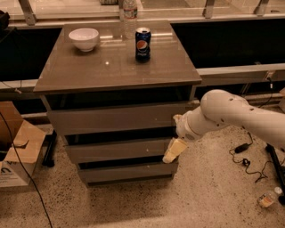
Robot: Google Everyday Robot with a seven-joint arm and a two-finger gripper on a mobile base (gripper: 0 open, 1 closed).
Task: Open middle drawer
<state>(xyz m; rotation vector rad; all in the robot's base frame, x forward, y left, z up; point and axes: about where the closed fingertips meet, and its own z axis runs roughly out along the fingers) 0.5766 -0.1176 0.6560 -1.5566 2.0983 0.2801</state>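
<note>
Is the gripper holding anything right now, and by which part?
Cannot be told: the gripper is at the right end of the middle drawer, but a hold is not visible.

A white bowl (pixel 84 38) and a Pepsi can (pixel 143 44) stand apart on the table (pixel 111 73), a clear bottle (pixel 129 10) at its back edge, a cardboard box (pixel 15 147) on the floor left, black cables (pixel 242 151) right

Lab or office: speckled floor (pixel 213 196), loose cables (pixel 242 156), cardboard box (pixel 18 147); tool (pixel 174 150) at middle drawer (pixel 116 150)
</note>
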